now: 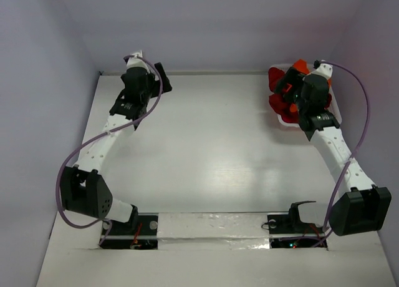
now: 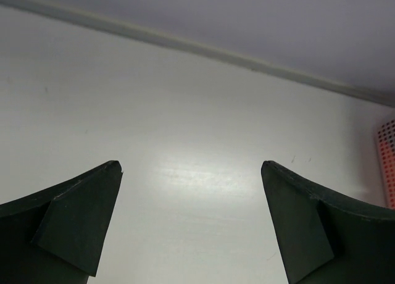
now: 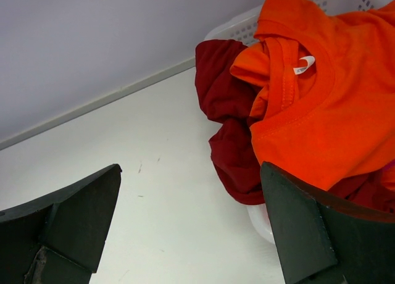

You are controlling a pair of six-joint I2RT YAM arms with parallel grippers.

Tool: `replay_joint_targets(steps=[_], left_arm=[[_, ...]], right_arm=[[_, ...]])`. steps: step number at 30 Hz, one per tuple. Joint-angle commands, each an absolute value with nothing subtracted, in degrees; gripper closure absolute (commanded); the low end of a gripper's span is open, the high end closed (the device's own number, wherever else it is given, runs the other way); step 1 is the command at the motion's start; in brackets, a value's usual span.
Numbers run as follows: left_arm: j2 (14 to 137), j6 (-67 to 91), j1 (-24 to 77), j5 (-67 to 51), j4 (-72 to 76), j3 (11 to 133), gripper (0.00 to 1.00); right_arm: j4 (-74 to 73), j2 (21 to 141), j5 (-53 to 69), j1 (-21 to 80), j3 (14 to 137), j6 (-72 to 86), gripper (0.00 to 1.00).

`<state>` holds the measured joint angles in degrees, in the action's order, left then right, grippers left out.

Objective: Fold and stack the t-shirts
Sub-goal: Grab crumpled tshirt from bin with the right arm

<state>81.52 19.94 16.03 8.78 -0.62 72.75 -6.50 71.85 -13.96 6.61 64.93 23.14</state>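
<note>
Several t-shirts lie heaped in a white lattice basket (image 1: 288, 120) at the table's far right. The bright orange-red t-shirt (image 3: 333, 111) lies on top, collar and label up, and it also shows in the overhead view (image 1: 299, 67). Under it the dark crimson t-shirt (image 3: 231, 136) spills over the basket's rim toward the table; overhead it shows left of the arm (image 1: 277, 81). My right gripper (image 3: 191, 170) hovers open at the basket's near-left edge, empty. At the far left, my left gripper (image 2: 191, 167) is open over bare white table, nothing between its fingers.
The white basket rim (image 3: 247, 28) stands against the back wall, and a corner of its lattice shows in the left wrist view (image 2: 386, 163). Walls enclose the table on three sides. Both arm bases (image 1: 212, 228) sit at the near edge.
</note>
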Motion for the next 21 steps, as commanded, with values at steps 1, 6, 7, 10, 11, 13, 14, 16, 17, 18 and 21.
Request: replay_joint_targets(steps=[1, 6, 7, 10, 11, 13, 14, 16, 17, 18, 21], left_arm=[[77.8, 22.8, 16.3, 8.4, -7.6, 70.8, 0.01], [76.2, 22.7, 19.1, 4.6, -9.5, 70.9, 0.01], [76.5, 22.7, 19.1, 4.7, -10.9, 71.7, 0.01], [79.1, 22.3, 19.1, 6.1, -17.2, 76.4, 0.01], [80.0, 22.2, 19.1, 6.0, -18.4, 77.3, 0.01], [81.9, 20.2, 19.1, 3.7, -19.7, 78.5, 0.01], [82.3, 19.8, 19.1, 3.1, -19.7, 78.6, 0.01], [82.4, 19.5, 19.1, 1.0, -18.8, 78.5, 0.01], [82.4, 19.5, 19.1, 0.8, -18.7, 78.6, 0.01], [82.0, 19.8, 19.1, 0.7, -18.7, 78.6, 0.01], [81.0, 22.7, 19.1, 5.4, -20.7, 79.1, 0.01]], right_arm=[[-10.1, 69.0, -16.1, 7.3, 69.0, 20.0, 0.00], [-12.9, 66.7, -15.8, 7.3, 70.4, 20.3, 0.00], [-12.1, 66.5, -14.0, 7.3, 69.9, 20.6, 0.00], [-12.6, 67.6, -13.5, 7.3, 70.0, 21.5, 0.00], [-14.8, 68.4, -15.0, 7.3, 70.7, 22.2, 0.00], [-18.3, 71.1, -18.9, 7.3, 73.5, 24.4, 0.00], [-21.2, 72.0, -19.2, 7.8, 74.5, 24.4, 0.00], [-23.3, 73.6, -20.0, 7.8, 76.5, 24.3, 0.00], [-22.9, 73.3, -20.7, 8.3, 76.4, 24.3, 0.00], [-22.2, 72.9, -21.0, 8.3, 76.0, 24.0, 0.00], [-20.4, 71.4, -21.4, 8.3, 76.2, 23.1, 0.00]])
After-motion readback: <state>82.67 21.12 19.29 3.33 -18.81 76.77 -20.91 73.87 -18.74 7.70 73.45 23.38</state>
